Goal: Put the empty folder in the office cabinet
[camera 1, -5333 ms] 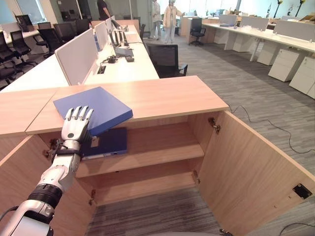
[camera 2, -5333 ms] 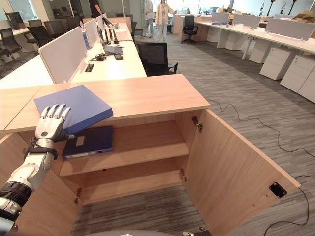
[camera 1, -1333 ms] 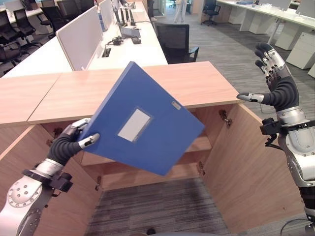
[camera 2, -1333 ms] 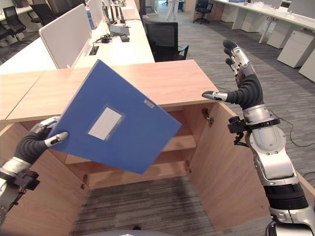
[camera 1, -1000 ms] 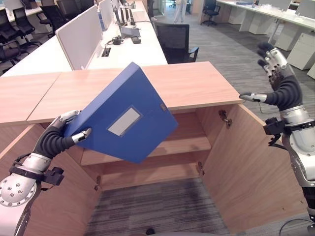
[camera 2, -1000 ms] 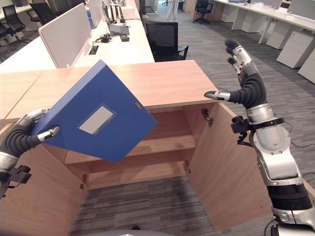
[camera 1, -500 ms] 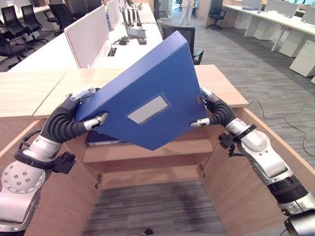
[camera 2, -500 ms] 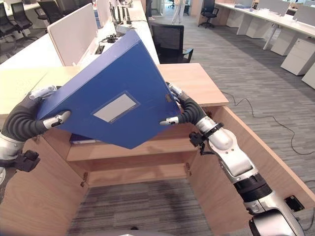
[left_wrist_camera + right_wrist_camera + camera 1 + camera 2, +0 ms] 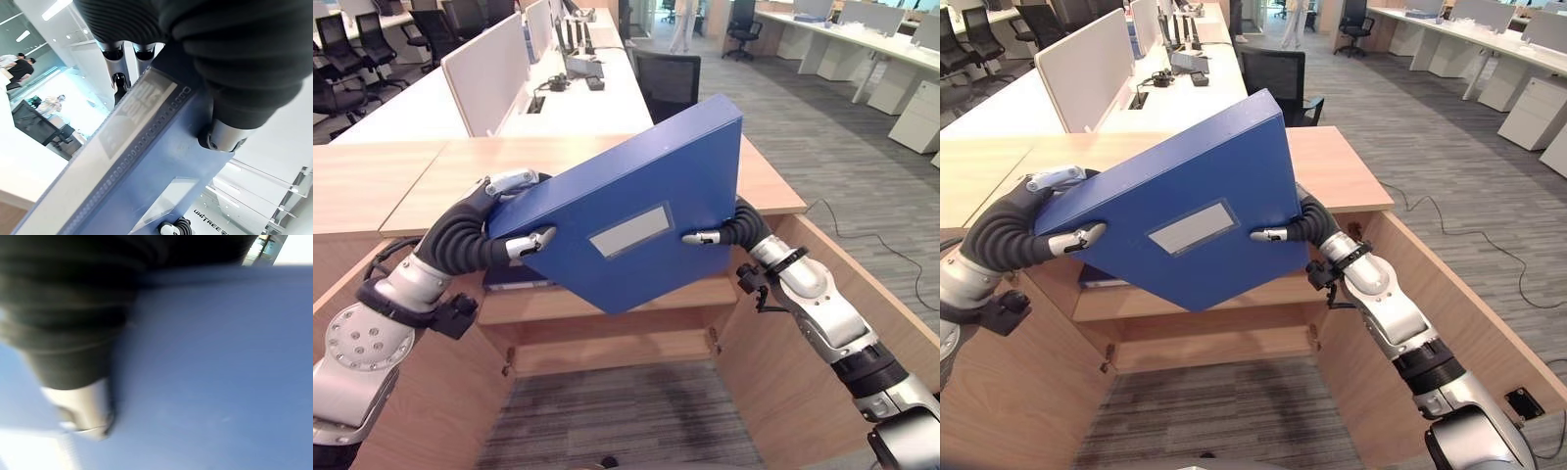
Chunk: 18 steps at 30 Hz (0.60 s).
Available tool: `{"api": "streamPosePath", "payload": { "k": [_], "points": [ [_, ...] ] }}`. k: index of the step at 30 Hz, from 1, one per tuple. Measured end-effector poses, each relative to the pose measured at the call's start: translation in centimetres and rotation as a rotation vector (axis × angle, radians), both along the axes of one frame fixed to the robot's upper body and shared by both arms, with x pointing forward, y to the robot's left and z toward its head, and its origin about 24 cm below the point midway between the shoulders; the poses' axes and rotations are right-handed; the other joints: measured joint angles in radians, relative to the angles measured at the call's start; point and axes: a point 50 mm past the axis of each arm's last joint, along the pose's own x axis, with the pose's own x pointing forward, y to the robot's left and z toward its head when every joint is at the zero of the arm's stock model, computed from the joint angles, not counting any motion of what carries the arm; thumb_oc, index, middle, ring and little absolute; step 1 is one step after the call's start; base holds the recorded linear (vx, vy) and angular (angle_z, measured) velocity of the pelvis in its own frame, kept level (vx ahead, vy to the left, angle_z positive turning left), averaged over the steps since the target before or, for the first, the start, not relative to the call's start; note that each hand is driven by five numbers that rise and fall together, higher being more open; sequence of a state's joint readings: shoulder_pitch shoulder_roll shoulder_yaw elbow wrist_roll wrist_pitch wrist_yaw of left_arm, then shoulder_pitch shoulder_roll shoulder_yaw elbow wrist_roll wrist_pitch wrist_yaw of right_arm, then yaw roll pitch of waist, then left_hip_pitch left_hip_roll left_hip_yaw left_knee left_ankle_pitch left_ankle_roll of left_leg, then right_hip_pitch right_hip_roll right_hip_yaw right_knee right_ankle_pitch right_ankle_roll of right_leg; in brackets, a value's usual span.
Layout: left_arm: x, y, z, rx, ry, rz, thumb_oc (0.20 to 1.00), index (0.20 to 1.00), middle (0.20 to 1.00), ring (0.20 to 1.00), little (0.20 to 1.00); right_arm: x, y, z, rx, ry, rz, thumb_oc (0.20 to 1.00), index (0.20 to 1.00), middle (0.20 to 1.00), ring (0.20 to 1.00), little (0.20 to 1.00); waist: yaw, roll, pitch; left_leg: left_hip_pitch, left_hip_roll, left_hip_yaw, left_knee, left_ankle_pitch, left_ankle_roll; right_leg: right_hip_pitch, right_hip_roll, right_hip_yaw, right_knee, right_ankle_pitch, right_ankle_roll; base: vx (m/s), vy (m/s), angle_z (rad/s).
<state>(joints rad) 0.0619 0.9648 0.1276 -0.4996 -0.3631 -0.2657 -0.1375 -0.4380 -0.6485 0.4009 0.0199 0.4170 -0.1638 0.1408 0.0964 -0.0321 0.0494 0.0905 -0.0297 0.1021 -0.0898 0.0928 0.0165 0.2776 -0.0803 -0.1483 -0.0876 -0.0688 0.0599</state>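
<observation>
Office desks, white partitions and black chairs (image 9: 668, 86) stretch away behind a low wooden cabinet (image 9: 756, 186) whose doors stand open, the right door (image 9: 832, 323) swung wide toward the robot. Held up in the air in front of that cabinet, above its open shelves, is the blue folder (image 9: 626, 211), tilted with one corner pointing down and its pale label (image 9: 628, 232) facing the robot. The left hand (image 9: 499, 220) grips the folder's left edge: its thumb (image 9: 532, 244) lies pressed on the front face while the fingers (image 9: 512, 179) wrap over the top edge to the back, so the edge is pinched between them. The right hand (image 9: 1298, 227) takes the right edge the same way, thumb (image 9: 1266, 235) flat on the front face near the label, with the rest of the hand reaching behind the folder, where its fingers are hidden. A second, darker blue folder (image 9: 514, 277) lies flat on the upper shelf (image 9: 700, 291) behind the left hand.
</observation>
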Motion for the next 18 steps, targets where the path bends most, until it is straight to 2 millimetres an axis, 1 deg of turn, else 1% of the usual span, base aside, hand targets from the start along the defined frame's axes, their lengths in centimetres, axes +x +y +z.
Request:
{"api": "streamPosePath", "payload": {
  "k": [2, 3, 4, 5, 6, 7, 8, 9, 10, 11, 12, 13, 14, 15, 17, 18],
  "points": [
    [0.3, -0.1, -0.5, -0.031, 0.012, 0.009, 0.2, 0.2, 0.2, 0.2, 0.2, 0.1, 0.4, -1.2, 0.05, 0.063, 0.014, 0.2, 0.2, 0.2, 0.2, 0.2, 0.0, -0.006, 0.003, 0.001, 0.0, 0.001, 0.0, 0.0, 0.0, 0.0, 0.0, 0.0, 0.0, 0.0, 0.0, 0.0, 0.0, 0.0],
    [0.5, 0.0, -0.7, -0.016, 0.023, 0.013, 0.2, 0.2, 0.2, 0.2, 0.2, 0.1, 0.7, -2.4, 0.06, 0.117, 0.03, 0.2, 0.2, 0.2, 0.2, 0.2, 0.0, -0.011, 0.006, 0.0, 0.001, 0.001, 0.0, 0.001, -0.001, -0.001, 0.001, 0.001, 0.0, 0.0, 0.0, 0.0, 0.0, 0.0],
    [0.5, 0.0, -0.8, -0.013, 0.029, 0.009, 0.2, 0.2, 0.2, 0.2, 0.2, -0.2, 0.8, -3.1, 0.079, 0.151, 0.035, 0.2, 0.2, 0.2, 0.2, 0.2, 0.0, -0.012, 0.008, 0.0, 0.001, 0.002, 0.0, 0.001, -0.001, -0.001, 0.0, 0.001, 0.0, 0.0, 0.0, 0.0, 0.0, 0.0],
    [0.6, -0.2, -1.1, -0.014, 0.044, 0.006, 0.2, 0.2, 0.2, 0.2, 0.2, -0.7, 1.0, -4.3, 0.111, 0.201, 0.039, 0.2, 0.2, 0.2, 0.2, 0.2, 0.003, -0.013, 0.009, 0.001, 0.0, 0.003, 0.0, 0.001, -0.001, -0.001, -0.001, 0.001, 0.0, 0.0, 0.0, 0.0, 0.0, 0.0],
    [0.6, -0.3, -1.5, -0.039, 0.06, 0.002, 0.2, 0.2, 0.2, 0.2, 0.2, -2.1, 1.9, -7.2, 0.197, 0.331, 0.068, 0.2, 0.2, 0.2, 0.2, 0.2, 0.004, -0.013, 0.01, 0.001, 0.0, 0.004, 0.0, 0.001, -0.001, -0.001, -0.002, 0.001, 0.0, 0.0, 0.0, 0.0, 0.0, 0.0],
    [0.6, -0.3, -1.6, -0.054, 0.058, 0.002, 0.2, 0.2, 0.2, 0.2, 0.2, -2.8, 2.7, -8.7, 0.268, 0.422, 0.095, 0.2, 0.2, 0.2, 0.2, 0.2, -0.003, -0.012, 0.01, 0.002, 0.0, 0.004, 0.0, 0.001, -0.001, 0.0, -0.001, 0.002, 0.0, 0.0, 0.0, 0.0, 0.0, 0.0],
    [0.6, -0.4, -1.7, -0.056, 0.062, -0.001, 0.2, 0.2, 0.2, 0.2, 0.2, -3.4, 3.1, -9.7, 0.313, 0.467, 0.107, 0.2, 0.2, 0.2, 0.2, 0.2, -0.003, -0.011, 0.01, 0.002, 0.0, 0.004, 0.0, 0.001, -0.002, 0.0, -0.001, 0.002, 0.0, 0.0, 0.0, 0.0, 0.032, -0.01],
    [0.7, -0.6, -2.2, -0.074, 0.083, -0.009, 0.2, 0.2, 0.2, 0.2, 0.2, -4.6, 3.8, -11.6, 0.365, 0.554, 0.124, 0.2, 0.2, 0.2, 0.2, 0.2, -0.003, -0.008, 0.01, 0.003, 0.0, 0.005, 0.0, 0.001, -0.002, 0.001, -0.002, 0.002, 0.0, 0.0, 0.0, 0.0, 0.031, 0.0],
    [0.8, -0.7, -2.6, -0.086, 0.1, -0.013, 0.256, 0.256, 0.256, 0.256, 0.256, -5.4, 4.3, -12.6, 0.397, 0.605, 0.129, 0.2, 0.2, 0.2, 0.2, 0.2, -0.003, -0.005, 0.011, 0.003, 0.0, 0.005, 0.0, 0.001, -0.002, 0.001, -0.002, 0.002, 0.0, 0.0, 0.001, -0.01, 0.037, -0.01],
    [0.9, -0.7, -3.1, -0.109, 0.13, -0.014, 0.561, 0.561, 0.561, 0.561, 0.561, -6.4, 4.8, -13.5, 0.44, 0.668, 0.141, 0.2, 0.2, 0.2, 0.2, 0.2, -0.004, -0.003, 0.012, 0.003, 0.0, 0.005, 0.0, 0.001, -0.002, 0.001, -0.002, 0.001, 0.0, 0.0, 0.001, 0.0, 0.031, -0.02],
    [1.0, -0.4, -3.6, -0.145, 0.164, -0.012, 1.0, 1.0, 1.0, 1.0, 1.0, -7.0, 5.0, -14.1, 0.449, 0.701, 0.143, 0.2, 0.2, 0.2, 0.2, 0.2, -0.007, 0.005, 0.011, 0.003, 0.0, 0.007, 0.0, 0.001, -0.002, -0.001, -0.003, 0.002, 0.001, 0.001, 0.002, 0.0, 0.054, -0.06],
    [0.7, -0.4, -4.8, -0.222, 0.222, -0.015, 1.0, 1.0, 1.0, 1.0, 1.0, -7.5, 4.9, -14.5, 0.448, 0.719, 0.138, 0.2, 0.2, 0.2, 0.2, 0.2, -0.006, 0.012, 0.01, 0.004, -0.001, 0.011, -0.001, 0.001, -0.002, -0.001, -0.005, 0.004, 0.0, 0.002, 0.003, 0.0, 0.07, -0.06],
    [0.5, -0.3, -5.5, -0.255, 0.26, -0.016, 1.0, 1.0, 1.0, 1.0, 1.0, -8.0, 4.9, -15.1, 0.449, 0.746, 0.134, 0.2, 0.2, 0.2, 0.2, 0.2, -0.008, 0.022, 0.012, 0.002, -0.002, 0.012, -0.001, 0.0, -0.001, -0.004, -0.006, 0.005, 0.002, 0.003, 0.004, 0.0, 0.08, -0.08],
    [0.1, 0.1, -6.6, -0.3, 0.322, -0.009, 1.0, 1.0, 1.0, 1.0, 1.0, -8.6, 4.7, -15.8, 0.453, 0.777, 0.128, 0.2, 0.2, 0.2, 0.2, 0.2, -0.008, 0.026, 0.008, 0.002, -0.002, 0.015, -0.001, 0.0, -0.001, -0.009, -0.007, 0.009, 0.008, 0.003, 0.004, 0.0, 0.073, -0.07],
    [-0.1, 0.9, -8.7, -0.382, 0.439, 0.013, 1.0, 1.0, 1.0, 1.0, 1.0, -10.5, 3.9, -18.0, 0.443, 0.886, 0.078, 0.2, 0.2, 0.2, 0.2, 0.2, -0.007, 0.039, 0.01, -0.001, -0.002, 0.016, -0.001, -0.001, 0.0, -0.015, -0.008, 0.011, 0.01, 0.002, 0.004, -0.01, 0.074, -0.03],
    [-0.1, 1.1, -9.2, -0.441, 0.461, 0.015, 1.0, 1.0, 1.0, 1.0, 1.0, -11.3, 3.4, -19.3, 0.433, 0.942, 0.035, 0.2, 0.2, 0.2, 0.2, 0.2, -0.007, 0.042, 0.009, -0.002, -0.002, 0.016, -0.003, -0.001, -0.001, -0.016, -0.008, 0.011, 0.01, 0.002, 0.004, -0.02, 0.112, -0.02]
  ]
}}
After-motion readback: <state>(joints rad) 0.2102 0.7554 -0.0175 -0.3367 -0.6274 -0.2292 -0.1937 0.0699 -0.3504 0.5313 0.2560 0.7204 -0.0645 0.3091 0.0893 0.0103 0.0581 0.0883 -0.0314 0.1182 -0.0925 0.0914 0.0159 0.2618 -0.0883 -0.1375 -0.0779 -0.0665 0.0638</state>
